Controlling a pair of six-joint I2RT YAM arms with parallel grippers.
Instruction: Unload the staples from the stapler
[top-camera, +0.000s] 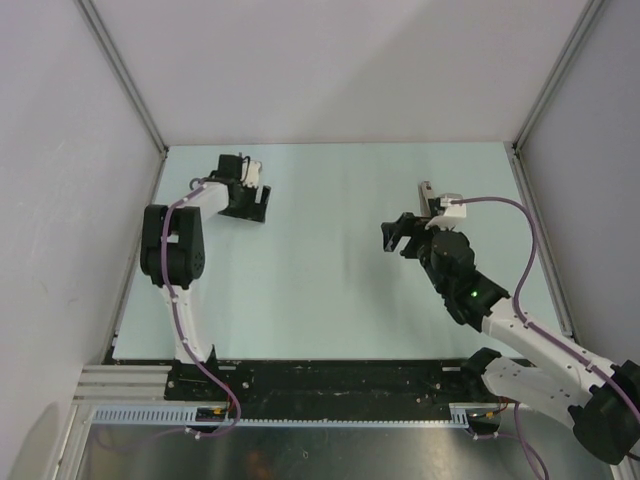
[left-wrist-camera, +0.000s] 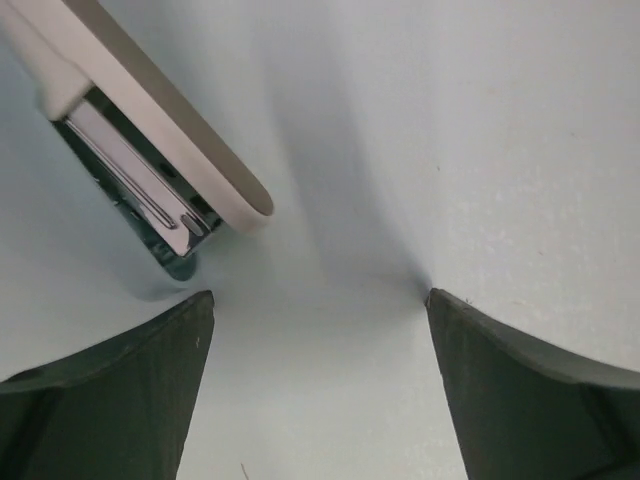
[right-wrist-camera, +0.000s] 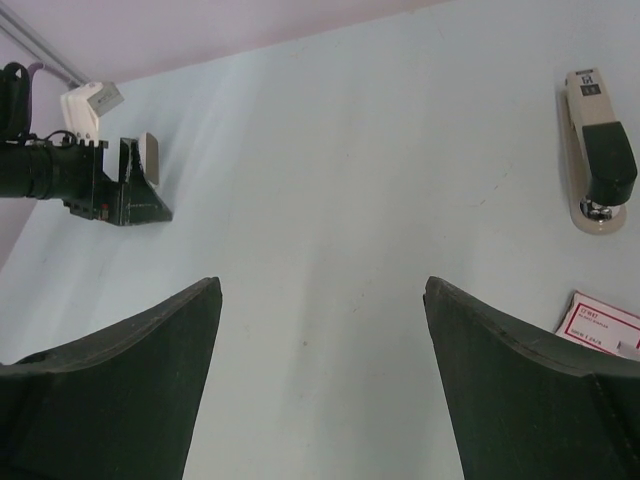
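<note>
One pale green table (top-camera: 330, 290) carries two arms, the left arm (top-camera: 180, 250) reaching to the far left corner and the right arm (top-camera: 520, 330) reaching to the middle right. There are two grippers, and both stand wide apart with nothing between the fingers: the left gripper (left-wrist-camera: 315, 300) and the right gripper (right-wrist-camera: 320, 285).

One stapler (right-wrist-camera: 598, 150), beige with a dark top part, lies flat on the table. The right wrist view shows it whole, up and to the right of the right gripper and clear of it. From above only a sliver of it shows, just beyond that gripper's wrist.

One beige bar (left-wrist-camera: 170, 120) with a shiny metal rail beneath it fills the upper left of the left wrist view, just past the left finger and outside the gap. I cannot tell whether it is a second stapler. The right wrist view shows it as a small beige patch at the left gripper's tip, and the top view hides it.

One red and white box (right-wrist-camera: 600, 325) lies near the stapler. Only the right wrist view shows it.
</note>
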